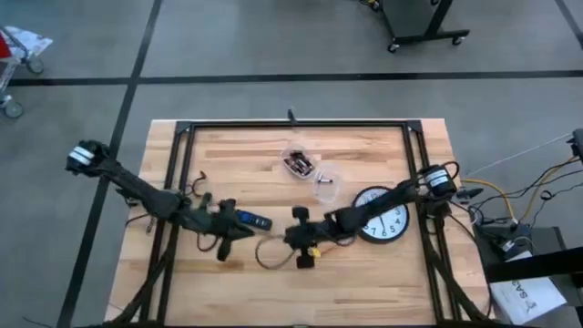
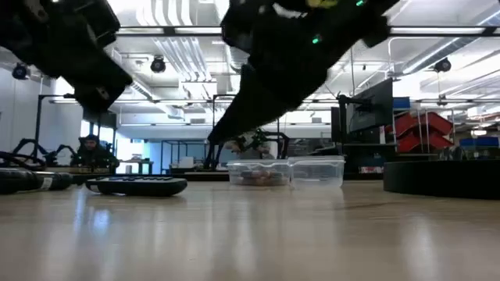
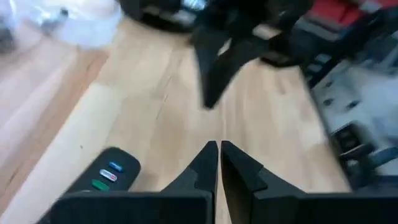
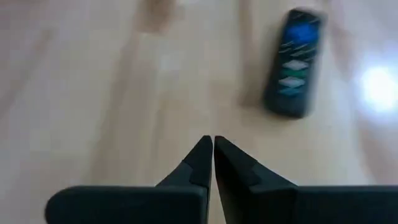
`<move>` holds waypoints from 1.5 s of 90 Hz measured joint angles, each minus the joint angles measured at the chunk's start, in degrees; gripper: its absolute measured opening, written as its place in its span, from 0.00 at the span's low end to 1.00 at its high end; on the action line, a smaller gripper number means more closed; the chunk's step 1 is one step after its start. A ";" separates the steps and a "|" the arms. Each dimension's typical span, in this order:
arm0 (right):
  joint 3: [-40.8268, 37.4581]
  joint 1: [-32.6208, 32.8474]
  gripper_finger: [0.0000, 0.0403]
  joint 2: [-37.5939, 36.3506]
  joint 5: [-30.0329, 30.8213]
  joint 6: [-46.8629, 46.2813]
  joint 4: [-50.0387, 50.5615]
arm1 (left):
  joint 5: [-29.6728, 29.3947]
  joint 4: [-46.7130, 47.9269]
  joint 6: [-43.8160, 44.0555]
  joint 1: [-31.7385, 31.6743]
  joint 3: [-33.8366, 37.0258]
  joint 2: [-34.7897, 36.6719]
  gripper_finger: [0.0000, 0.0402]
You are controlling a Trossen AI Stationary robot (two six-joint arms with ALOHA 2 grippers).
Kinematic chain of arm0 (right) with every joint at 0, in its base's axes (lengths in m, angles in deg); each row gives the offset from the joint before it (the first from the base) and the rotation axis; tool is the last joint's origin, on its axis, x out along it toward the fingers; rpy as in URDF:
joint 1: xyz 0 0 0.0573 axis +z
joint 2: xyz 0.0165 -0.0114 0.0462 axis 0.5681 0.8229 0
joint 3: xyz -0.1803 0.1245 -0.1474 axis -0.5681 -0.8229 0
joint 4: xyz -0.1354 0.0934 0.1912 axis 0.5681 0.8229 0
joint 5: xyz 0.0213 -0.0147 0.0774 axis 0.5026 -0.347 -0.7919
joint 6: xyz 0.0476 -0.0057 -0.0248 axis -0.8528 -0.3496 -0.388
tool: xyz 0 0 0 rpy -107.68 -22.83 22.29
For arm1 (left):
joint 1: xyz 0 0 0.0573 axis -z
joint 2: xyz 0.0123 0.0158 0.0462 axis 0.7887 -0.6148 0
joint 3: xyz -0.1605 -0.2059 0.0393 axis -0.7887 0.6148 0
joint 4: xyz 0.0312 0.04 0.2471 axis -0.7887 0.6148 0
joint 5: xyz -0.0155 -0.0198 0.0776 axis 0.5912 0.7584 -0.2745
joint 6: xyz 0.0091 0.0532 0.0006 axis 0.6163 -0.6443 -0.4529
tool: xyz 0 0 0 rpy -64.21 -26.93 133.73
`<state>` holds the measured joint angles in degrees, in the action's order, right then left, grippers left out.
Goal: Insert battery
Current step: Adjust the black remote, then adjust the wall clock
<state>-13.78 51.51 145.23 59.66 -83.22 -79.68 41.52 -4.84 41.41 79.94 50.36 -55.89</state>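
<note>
— While both arms hang low mid-table, we note the remote (image 1: 253, 220) lying flat between them.
— Left gripper (image 3: 219, 147) and right gripper (image 4: 213, 142): fingers pressed together, empty. Batteries sit in the tub (image 1: 298, 163).

Two dark, slim jointed arms showing pale bands near bases; left gripper (image 3: 219, 163) and right gripper (image 4: 208, 155) showing black wedge-shaped fingers.

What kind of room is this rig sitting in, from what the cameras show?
Probably an open robotics lab or workshop. The low view shows an exposed ceiling with strip lights and other benches with equipment behind the wooden table. The high view shows a wheeled stand on a bare grey floor.
</note>
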 joint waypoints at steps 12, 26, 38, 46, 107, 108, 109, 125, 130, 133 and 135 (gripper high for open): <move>0.00 3.51 0.00 -0.07 2.56 -3.27 0.09 | -5.08 0.06 2.63 -1.51 -4.46 -11.51 0.00; 0.11 5.83 0.00 -0.09 2.96 -6.56 0.06 | -6.22 -0.07 3.67 -5.50 -9.92 -23.13 0.00; 0.15 6.94 0.00 -0.17 3.14 -8.92 0.32 | -6.05 5.51 6.19 -7.09 -12.43 -27.41 0.00; 0.29 7.44 0.00 -0.31 3.10 -9.17 0.50 | -6.42 12.44 8.81 -7.14 -12.72 -26.47 0.00; 0.26 5.77 0.00 -0.20 3.17 -9.24 2.29 | -16.05 30.66 19.08 -7.07 -11.96 -12.65 0.00; 0.29 5.69 0.00 -0.20 3.15 -9.17 2.27 | -15.90 30.70 19.21 -7.33 -11.95 -13.29 0.00; 0.32 5.62 0.00 -0.20 3.14 -9.10 2.25 | -15.71 30.72 19.30 -7.63 -11.95 -13.97 0.00; 0.46 5.34 0.00 -0.20 2.94 -8.65 2.88 | -9.08 30.40 22.33 -8.25 -13.86 -22.57 0.00; 0.45 5.31 0.00 -0.16 2.93 -8.66 3.12 | -6.79 31.95 24.10 -7.43 -15.05 -23.75 0.00; 0.45 5.30 0.00 -0.15 2.95 -8.67 3.12 | -5.98 35.60 25.69 -6.87 -15.47 -23.92 0.00; 0.46 5.30 0.00 -0.15 2.95 -8.67 3.11 | -5.95 37.66 26.91 -6.43 -15.83 -24.13 0.00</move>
<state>-13.32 56.82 145.08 62.60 -91.89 -76.57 35.57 32.82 68.32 73.51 34.53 -80.02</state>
